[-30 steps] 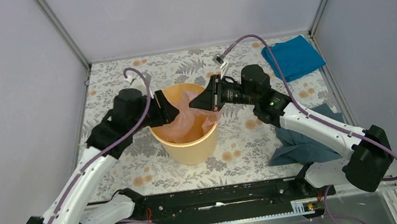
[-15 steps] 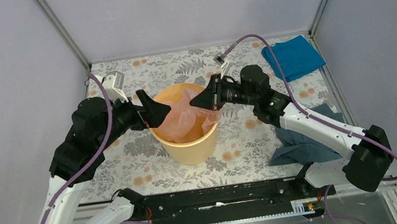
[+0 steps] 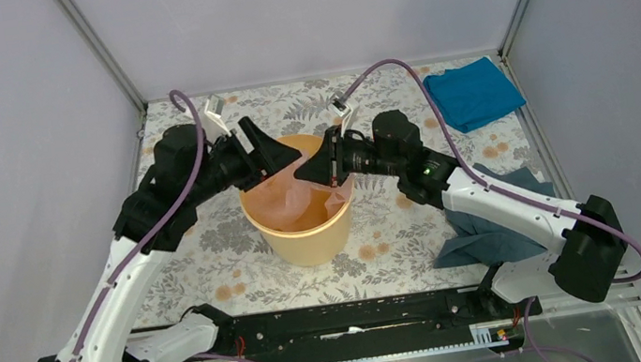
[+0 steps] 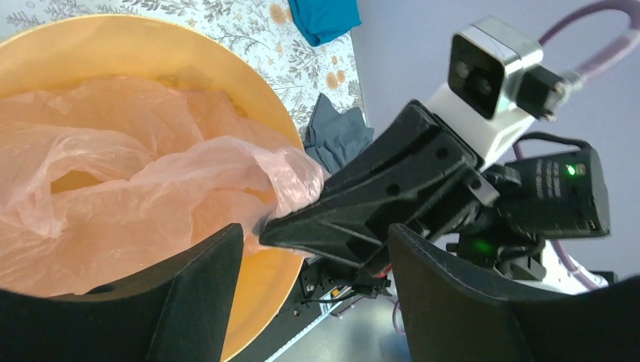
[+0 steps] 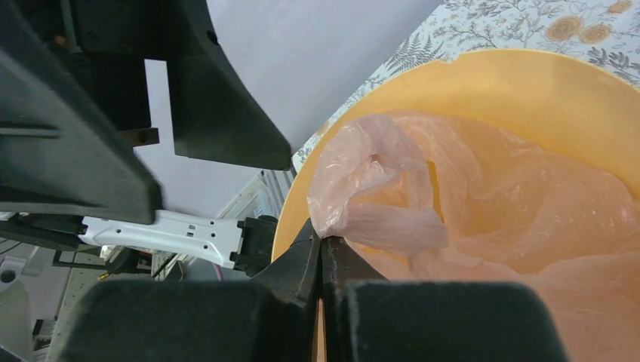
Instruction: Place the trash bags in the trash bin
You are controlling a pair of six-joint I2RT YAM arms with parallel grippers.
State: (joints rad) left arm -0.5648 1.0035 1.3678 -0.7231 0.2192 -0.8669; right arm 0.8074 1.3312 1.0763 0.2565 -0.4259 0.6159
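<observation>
Bin (image 3: 306,240) sits on the tabletop (image 3: 380,229) seen from above, the pink bag (image 3: 287,203) crumpled inside it, left fingers (image 3: 283,153) over its 11 o'clock rim and right fingers (image 3: 308,171) pointing in from 2 o'clock. From the left wrist, the left fingers (image 4: 204,286) stand wide apart, empty, while the right fingers (image 4: 302,226) pinch the pink bag (image 4: 113,181) by its edge. From the right wrist, the right fingers (image 5: 321,260) are pressed together on a fold of the pink bag (image 5: 392,219) just inside the bin (image 5: 528,83).
</observation>
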